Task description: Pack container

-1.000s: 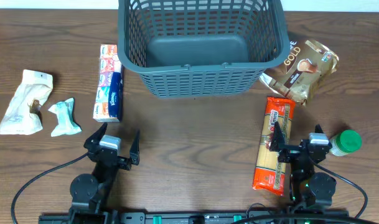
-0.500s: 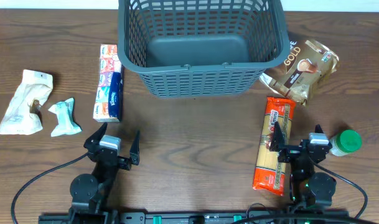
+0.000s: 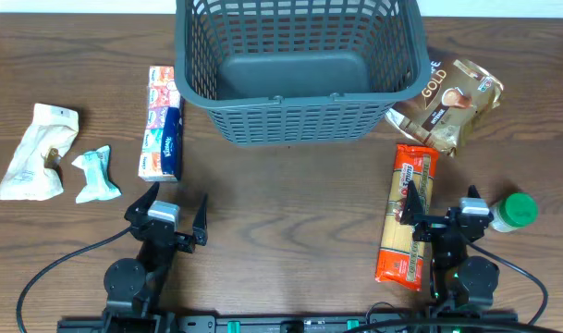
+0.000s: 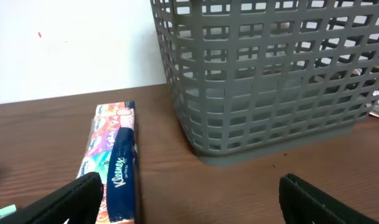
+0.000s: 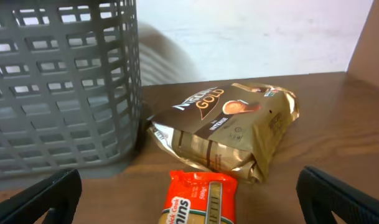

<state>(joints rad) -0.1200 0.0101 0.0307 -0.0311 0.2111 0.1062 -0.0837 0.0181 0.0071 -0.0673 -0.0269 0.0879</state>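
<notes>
Plastic lattice, dark grey, with rolled rim and smooth solid floor, forms the rectangular container (image 3: 299, 125), standing at the far middle of the table (image 3: 290, 203) between a boxy tissue pack (image 3: 161, 122) and a crinkled gold foil pouch (image 3: 452, 97). Only the overhead view shows its floor and the green-capped bottle (image 3: 512, 211); the wrist views catch only its slotted walls. Left gripper (image 3: 175, 211) and right gripper (image 3: 438, 215) both gape wide, holding nothing.
</notes>
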